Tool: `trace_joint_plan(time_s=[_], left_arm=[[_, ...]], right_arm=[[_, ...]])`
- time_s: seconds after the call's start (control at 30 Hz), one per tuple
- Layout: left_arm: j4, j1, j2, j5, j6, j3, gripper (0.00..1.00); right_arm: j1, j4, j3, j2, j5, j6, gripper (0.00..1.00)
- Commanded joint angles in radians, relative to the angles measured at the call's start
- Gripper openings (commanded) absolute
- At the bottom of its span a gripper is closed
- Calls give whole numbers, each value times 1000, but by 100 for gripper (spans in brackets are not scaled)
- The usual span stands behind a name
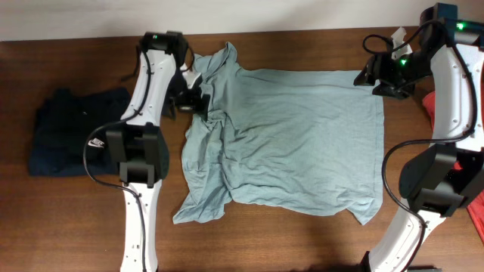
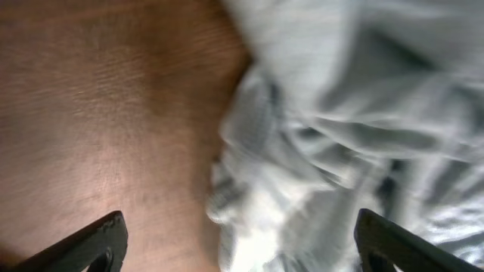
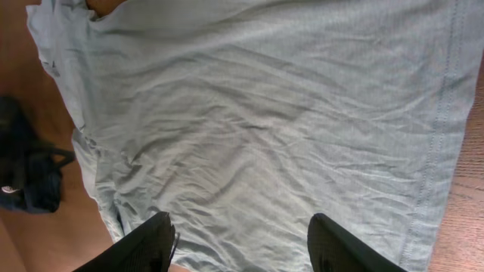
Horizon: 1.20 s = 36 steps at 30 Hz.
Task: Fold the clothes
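The open left claw (image 2: 240, 245) hangs over the bunched edge of the shirt (image 1: 302, 136). The right claw (image 3: 240, 242), open too, is at the other end.

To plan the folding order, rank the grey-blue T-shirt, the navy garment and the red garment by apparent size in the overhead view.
1. grey-blue T-shirt, spread out, largest.
2. navy garment, folded into a rectangle.
3. red garment: only slivers show at the picture's edge, so its true size is unsure.

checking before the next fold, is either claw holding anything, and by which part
Nothing held: left claw and right claw both open over the T-shirt.
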Motion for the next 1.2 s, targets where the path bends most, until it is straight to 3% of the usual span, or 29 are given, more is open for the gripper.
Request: trace_joint_plan(time_s=[0.0,0.13,0.17,0.23,0.33,0.47,0.7,0.73,0.77,0.87,0.97,1.07,1.17], left_arm=[[92,46,-21,71,-14,-135,78],[161,46,-21,75,24,-220,39],[169,46,-21,70,27,-236,14],[164,53,-21,66,26,-238,1],[147,85,-25,50,1,-233,0],[134,183,-39,3,-144,-207,0],[181,308,-68,20,-145,-203,1],[193,311,-68,32,-128,-203,3],[200,311,-70,35,-124,-202,17],[190,311,-80,46,-88,-174,41],[90,311,-124,50,-53,-76,51],[-53,311,-165,107,-11,37,53],[-69,310,-234,156,25,64,52]], right_arm=[[0,-4,4,5,17,-18,62],[0,-4,4,5,17,-18,62],[0,-4,4,5,17,-18,62],[0,-4,4,5,17,-18,62],[0,-4,4,5,23,-18,62],[0,-3,-3,5,75,-18,66],[0,47,-121,32,99,-13,70],[0,63,-161,32,99,-13,70],[0,69,-192,32,100,-13,70],[-1,108,-277,32,134,-13,71],[-1,156,-327,32,155,-13,71],[-1,150,-330,32,153,-9,69],[-1,135,-330,27,151,-11,61]])
